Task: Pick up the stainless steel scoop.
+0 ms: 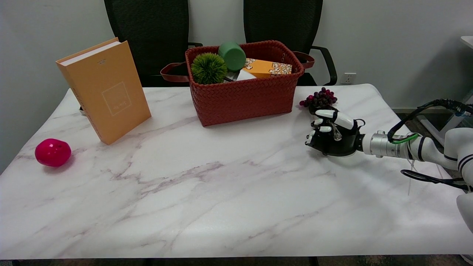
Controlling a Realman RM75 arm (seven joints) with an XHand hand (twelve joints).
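Head view: shiny steel scoop (335, 133) mostly hidden inside hand (330, 136).

Two black chairs (147, 37), grey wall (388, 40)

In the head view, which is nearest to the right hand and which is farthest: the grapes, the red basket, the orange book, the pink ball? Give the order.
Measured from the right hand:
1. Grapes, just beyond the hand, toward the table's far edge.
2. Red basket, further to the picture's left of the hand, at the far side.
3. Orange book, standing at the far left.
4. Pink ball, by the left edge.
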